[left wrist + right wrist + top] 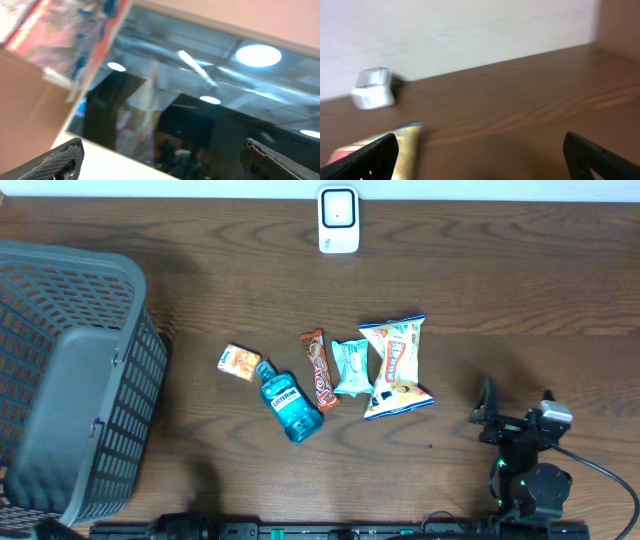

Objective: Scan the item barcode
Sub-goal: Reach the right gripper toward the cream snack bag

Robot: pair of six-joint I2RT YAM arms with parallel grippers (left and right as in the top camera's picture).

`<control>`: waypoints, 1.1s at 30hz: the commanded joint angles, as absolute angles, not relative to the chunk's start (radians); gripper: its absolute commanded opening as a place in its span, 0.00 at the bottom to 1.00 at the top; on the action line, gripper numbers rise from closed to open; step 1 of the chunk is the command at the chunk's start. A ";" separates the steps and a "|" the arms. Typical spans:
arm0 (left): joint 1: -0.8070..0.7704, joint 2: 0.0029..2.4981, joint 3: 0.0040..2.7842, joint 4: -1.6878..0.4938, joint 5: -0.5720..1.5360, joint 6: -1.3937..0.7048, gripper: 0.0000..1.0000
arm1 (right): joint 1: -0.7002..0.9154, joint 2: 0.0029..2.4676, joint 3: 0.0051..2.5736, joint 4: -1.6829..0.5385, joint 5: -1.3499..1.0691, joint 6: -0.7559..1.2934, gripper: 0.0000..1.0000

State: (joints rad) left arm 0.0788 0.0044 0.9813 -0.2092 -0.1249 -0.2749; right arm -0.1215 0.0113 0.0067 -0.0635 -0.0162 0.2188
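Right gripper [481,159] jaws wide, empty. Bag [397,367] lies at its 10 o'clock, long axis 12–6; right arm looks nearer. Left gripper [162,160] also wide, empty.

On the table [200,270], the scanner [338,220] lies at twelve o'clock, the basket [70,380] at nine and my right claw [512,418] at four. A middle row runs nine to three: packet [238,362], bottle [290,408], bar [319,370], pouch [351,367], bag [397,366].

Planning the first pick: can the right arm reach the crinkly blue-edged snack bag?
Probably yes: the open right claw sits near the crinkly blue-edged snack bag, with only bare brown wooden table between them.
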 commanded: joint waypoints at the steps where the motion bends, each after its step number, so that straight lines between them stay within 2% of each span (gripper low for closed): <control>1: 0.085 0.003 0.938 -0.209 -0.249 -0.283 0.99 | -0.129 0.009 0.006 -0.053 -0.279 0.505 0.99; 4: 0.085 0.003 0.900 -0.207 -0.252 -0.284 0.99 | -0.129 0.009 0.006 -0.045 -0.422 0.615 0.99; 8: 0.085 0.003 0.853 -0.208 -0.196 -0.324 0.99 | -0.130 0.009 0.006 -0.041 -0.483 0.701 0.99; 12: 0.085 0.003 0.791 -0.165 0.092 -0.295 0.99 | -0.130 0.009 0.006 -0.044 -0.519 0.731 0.99; 13: 0.085 0.003 0.759 -0.129 0.235 -0.236 0.99 | -0.129 0.009 0.006 -0.044 -0.532 0.721 0.99; 16: 0.085 0.003 0.723 -0.133 0.361 -0.148 0.99 | -0.129 0.009 0.006 -0.044 -0.537 0.721 0.99; 22: 0.085 0.003 0.666 -0.249 0.359 -0.147 0.99 | -0.129 0.009 0.006 -0.047 -0.665 0.541 0.99; 29: 0.084 0.003 0.634 -0.416 0.382 -0.204 0.99 | -0.129 0.014 0.039 -0.050 -0.659 0.506 0.99; 33: 0.084 0.003 0.590 -0.479 0.427 -0.204 0.99 | -0.117 0.057 0.123 -0.142 -0.605 0.454 0.99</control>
